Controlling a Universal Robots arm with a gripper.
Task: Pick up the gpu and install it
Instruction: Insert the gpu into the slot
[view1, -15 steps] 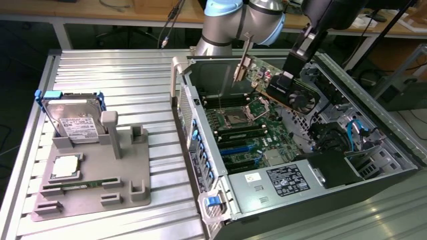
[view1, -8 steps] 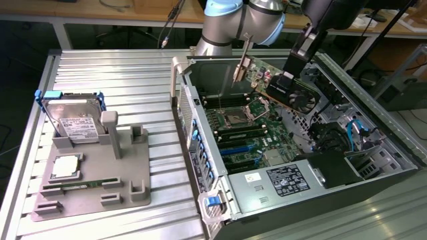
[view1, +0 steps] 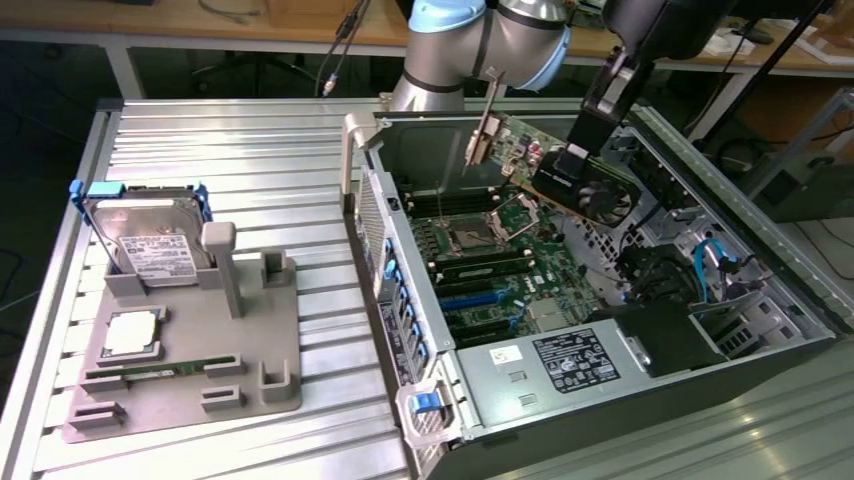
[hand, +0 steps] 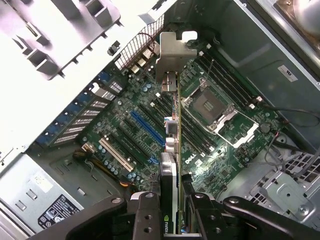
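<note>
The gripper (view1: 577, 152) is clenched on the gpu (view1: 598, 192), its fingers (hand: 145, 215) pinching the card along one long edge. That grip seems meant to leave the opposite connector edge free to face the motherboard (view1: 481, 262). The card hangs above the board inside the open computer case (view1: 380, 250), not yet seated. In the wrist view it runs edge-on, with its silver bracket (hand: 172, 55) toward the case's rear openings (probably for alignment), close to the blue expansion slot (hand: 147, 126).

The claw (view1: 573, 152) holds the gpu (view1: 601, 195) tilted above the open computer case (view1: 694, 400).
</note>
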